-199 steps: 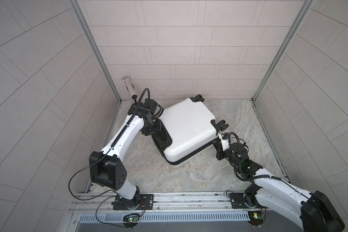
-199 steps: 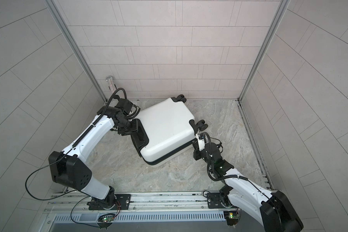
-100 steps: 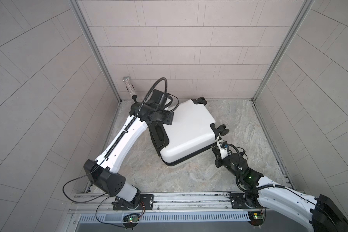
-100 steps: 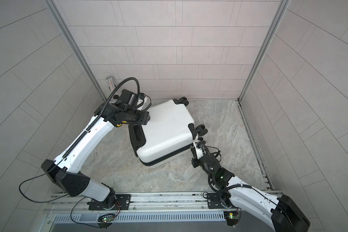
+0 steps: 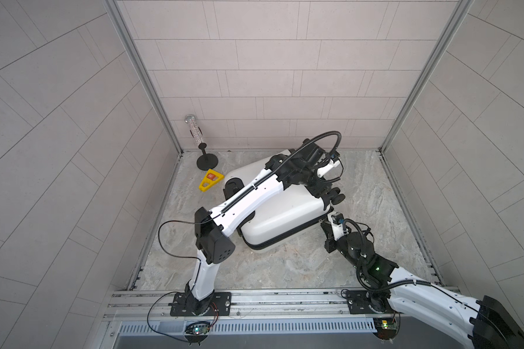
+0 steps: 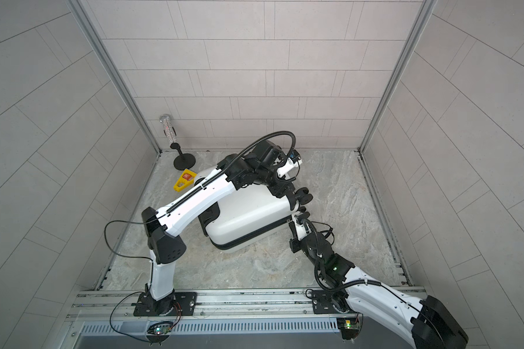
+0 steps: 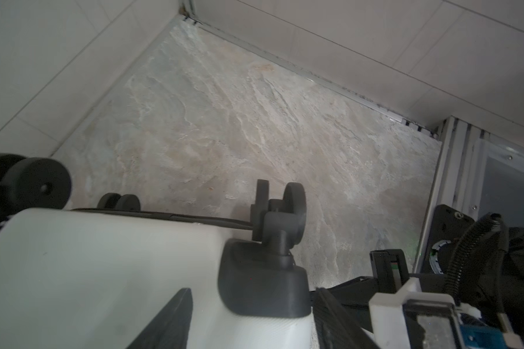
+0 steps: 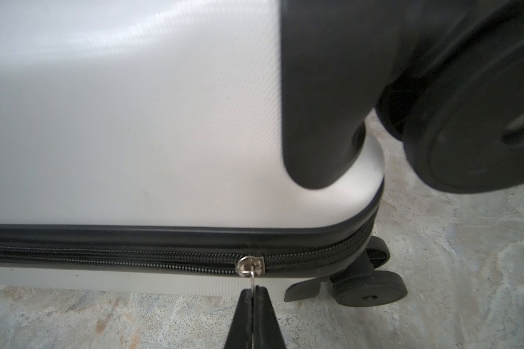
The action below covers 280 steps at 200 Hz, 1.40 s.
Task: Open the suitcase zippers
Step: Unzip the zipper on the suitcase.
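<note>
The white suitcase (image 5: pixel 285 211) (image 6: pixel 248 214) lies flat on the marble floor in both top views. Its black zippers (image 5: pixel 288 234) (image 8: pixel 133 258) run along the middle seam. My left arm reaches across the lid to the near right wheel corner. There my left gripper (image 5: pixel 321 189) (image 7: pixel 251 291) stands open, one finger on either side of the black wheel mount (image 7: pixel 263 281). My right gripper (image 5: pixel 325 223) (image 8: pixel 253 290) is low at the seam, shut on the thin metal zipper pull hanging from the silver slider (image 8: pixel 250 267), just short of the corner wheel (image 8: pixel 369 287).
A black stand with a glittery tube (image 5: pixel 204 161) is in the back left corner, and a yellow wedge with a red button (image 5: pixel 211 179) lies beside it. Tiled walls close in three sides. An aluminium rail (image 5: pixel 270 302) runs along the front.
My left arm has swung from the suitcase's left handle side across the lid to the right wheel corner, its jaws wider. The suitcase has shifted slightly. The right gripper kept hold of the pull.
</note>
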Motion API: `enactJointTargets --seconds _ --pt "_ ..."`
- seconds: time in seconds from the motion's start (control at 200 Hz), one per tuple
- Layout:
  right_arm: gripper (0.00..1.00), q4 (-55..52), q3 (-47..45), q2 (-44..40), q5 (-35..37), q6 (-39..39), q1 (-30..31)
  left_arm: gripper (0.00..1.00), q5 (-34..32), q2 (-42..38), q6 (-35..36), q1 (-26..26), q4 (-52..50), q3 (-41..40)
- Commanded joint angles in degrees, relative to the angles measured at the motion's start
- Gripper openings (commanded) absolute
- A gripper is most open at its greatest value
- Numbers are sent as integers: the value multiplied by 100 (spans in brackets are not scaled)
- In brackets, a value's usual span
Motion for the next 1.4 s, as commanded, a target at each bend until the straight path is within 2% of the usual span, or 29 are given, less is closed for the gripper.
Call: enactJointTargets --seconds 0.0,0.155,0.36,0.676,0.831,0.986,1.071,1.126,1.196,1.396 --pt "0 497 6 -133 318 -111 6 70 196 313 401 -137 -327 528" --pt "0 498 -11 -139 269 -229 5 71 -262 814 265 -206 -479 1023" --pt "0 438 -23 -170 228 -370 13 73 -162 1371 343 -319 -939 1629" --pt "0 315 -50 -192 122 -584 56 75 -121 1799 537 -392 -1430 2029" --pt "0 251 -98 -287 150 -583 67 75 -765 2110 558 -450 -1543 2250" --pt "0 25 -128 -517 250 -565 71 66 -971 2285 750 -450 -1580 2256" --pt "0 -87 -157 -643 300 -533 67 53 -976 2300 900 -447 -1679 2242" --pt "0 -143 -194 -708 399 -469 67 39 -931 2245 1016 -443 -1759 2175" --pt "0 -187 -249 -795 546 -318 58 30 -812 2042 1180 -436 -1801 1845" --pt "0 -501 -213 -710 728 15 -46 22 -466 1258 1365 -323 -1828 639"
